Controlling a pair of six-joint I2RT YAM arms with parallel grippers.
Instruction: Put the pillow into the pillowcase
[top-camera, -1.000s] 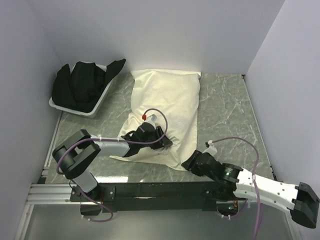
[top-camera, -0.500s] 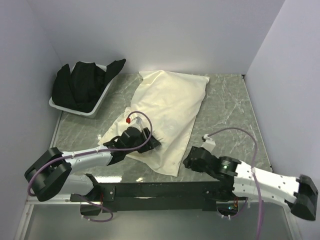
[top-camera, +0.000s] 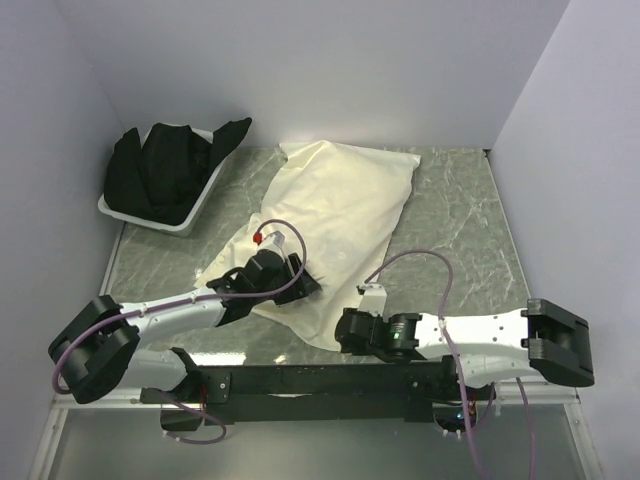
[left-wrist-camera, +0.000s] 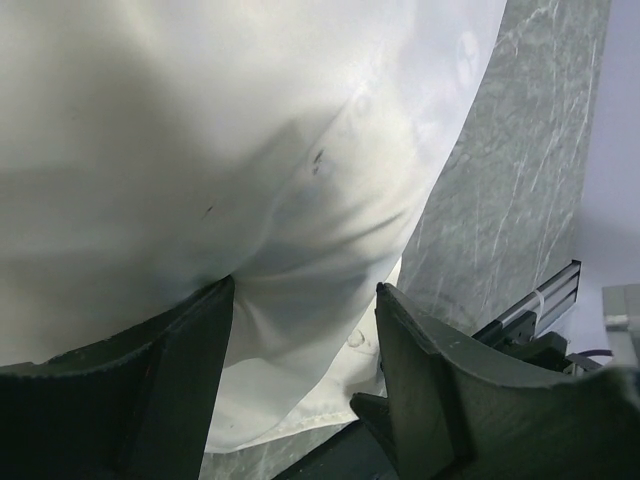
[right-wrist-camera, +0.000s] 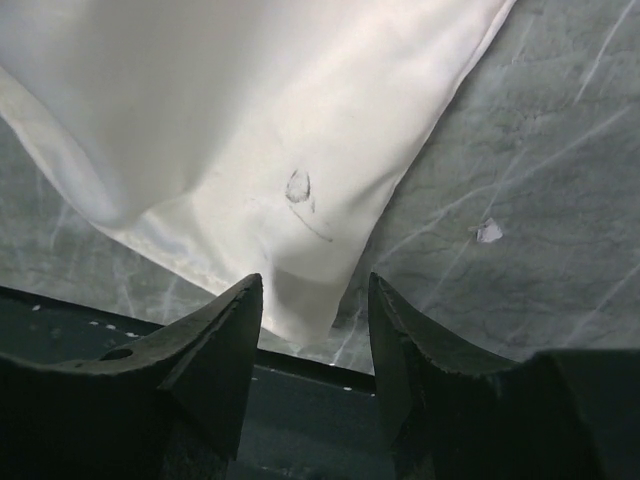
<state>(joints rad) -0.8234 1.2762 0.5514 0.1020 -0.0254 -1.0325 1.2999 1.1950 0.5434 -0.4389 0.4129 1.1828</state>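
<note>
The cream pillowcase (top-camera: 345, 200) lies slantwise on the marble table, puffed up at its far end and flat at its near corner. The pillow itself is hidden; only faint dark marks show through the cloth (left-wrist-camera: 318, 160). My left gripper (top-camera: 303, 281) rests on the pillowcase's near left part, open, with its fingers (left-wrist-camera: 190, 380) astride a fold of the cloth (left-wrist-camera: 200, 130). My right gripper (top-camera: 345, 328) sits at the near corner, open. The corner's tip (right-wrist-camera: 310, 300) lies just ahead between its fingertips, and the rest of the pillowcase (right-wrist-camera: 250, 100) spreads beyond.
A white bin (top-camera: 195, 215) holding bundled black cloth (top-camera: 165, 165) stands at the far left. White walls close in the back and both sides. A black rail (top-camera: 320, 380) runs along the near table edge. A small white scrap (right-wrist-camera: 489, 231) lies on the marble.
The pillowcase has been dragged and turned to lie slantwise. My left gripper moved left and opened its jaws. My right arm swung left to the near corner.
</note>
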